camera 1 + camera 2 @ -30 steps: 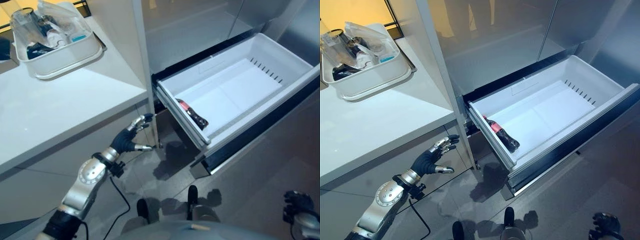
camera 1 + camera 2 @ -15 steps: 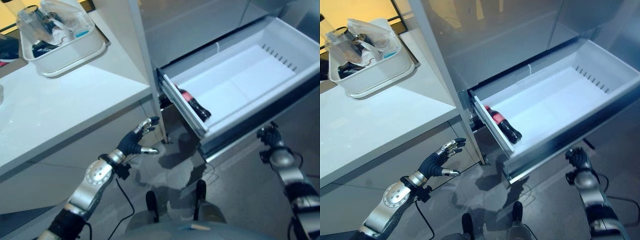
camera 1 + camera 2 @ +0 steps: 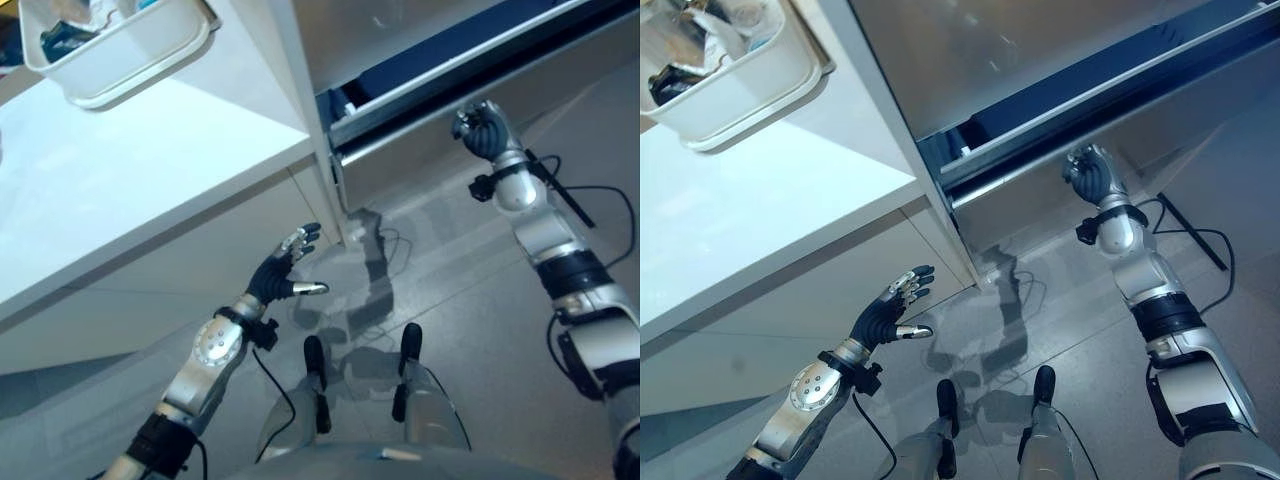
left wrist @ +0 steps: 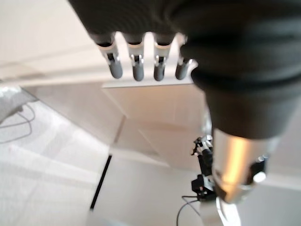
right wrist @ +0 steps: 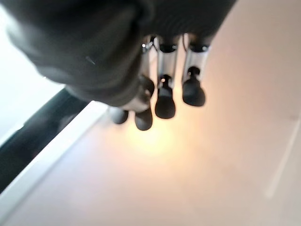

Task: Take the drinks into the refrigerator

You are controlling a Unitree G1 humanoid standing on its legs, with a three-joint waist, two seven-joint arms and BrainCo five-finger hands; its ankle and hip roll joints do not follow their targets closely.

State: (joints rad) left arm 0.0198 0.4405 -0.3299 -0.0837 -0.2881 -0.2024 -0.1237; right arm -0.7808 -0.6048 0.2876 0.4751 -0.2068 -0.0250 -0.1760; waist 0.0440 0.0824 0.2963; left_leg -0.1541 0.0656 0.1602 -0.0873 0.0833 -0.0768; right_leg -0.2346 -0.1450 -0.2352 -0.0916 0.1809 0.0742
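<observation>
Now the refrigerator drawer (image 3: 1090, 120) stands nearly shut, and the drink cannot be seen, so where it lies cannot be told. The right hand (image 3: 1092, 176) presses against the drawer's grey front with its fingers (image 5: 165, 101) bent and holding nothing. Meanwhile the left hand (image 3: 279, 273) hangs with fingers loosely spread below the white counter's (image 3: 120, 190) front edge, a white tub (image 3: 110, 50) sitting near the counter's far edge.

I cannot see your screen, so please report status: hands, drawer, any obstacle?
Right hand curled against refrigerator drawer front, holding nothing. Left hand open, idle below the counter. Drawer almost shut, a dark gap left. No obstacle seen.
</observation>
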